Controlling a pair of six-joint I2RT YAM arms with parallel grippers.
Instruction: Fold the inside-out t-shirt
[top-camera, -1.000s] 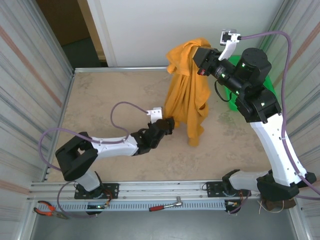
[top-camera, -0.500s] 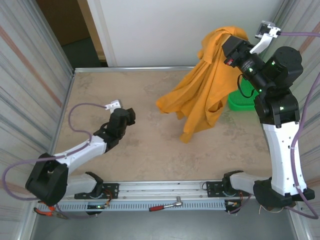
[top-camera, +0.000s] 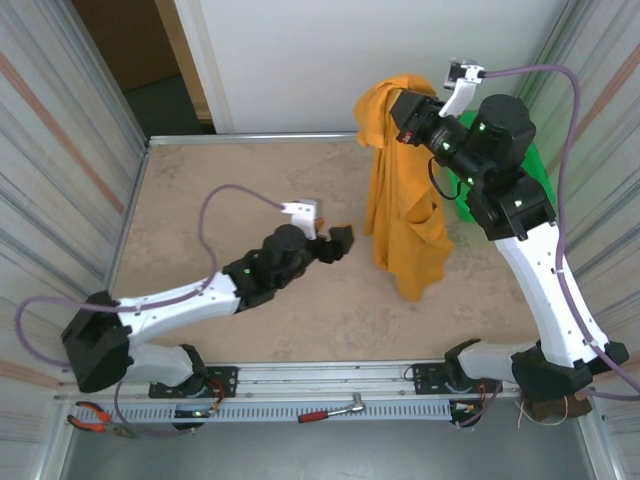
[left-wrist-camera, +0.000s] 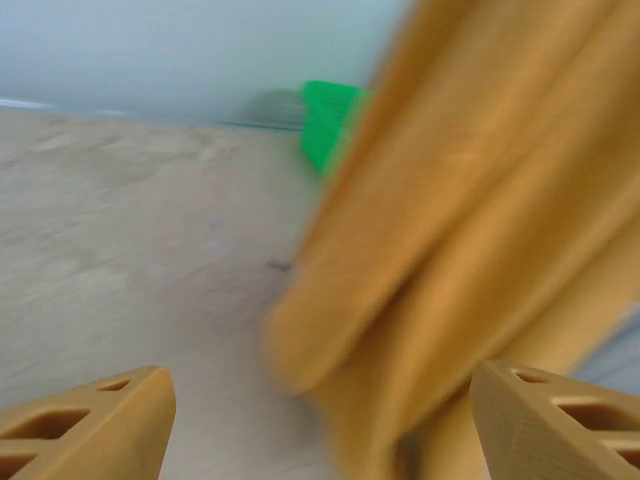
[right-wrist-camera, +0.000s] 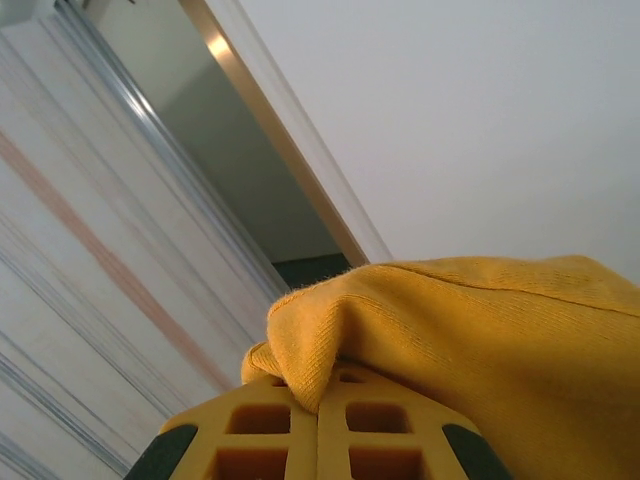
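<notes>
Fingers (right-wrist-camera: 250, 440) of the right gripper (top-camera: 402, 112) pinched tight on a bunched fold of the inside-out t-shirt (top-camera: 405, 215). Held high over the far side of the table (top-camera: 220, 190), elbow bent, cloth hanging as a narrow orange column, lower end down near the tabletop. Left gripper (top-camera: 336, 243) outstretched well above the table, spread wide, gripping nothing, just beside the hanging cloth. Green container (left-wrist-camera: 325, 120) beyond it.

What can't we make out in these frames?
Top view: the t-shirt hangs bunched from the right gripper; folds hide any print and which face is out.
Top view: the green object sits mostly behind t-shirt and right arm; unidentifiable.
Left wrist view: blurred; bottom edge cuts off the t-shirt's lower part.
Top view: unclear whether the hem touches the table.
</notes>
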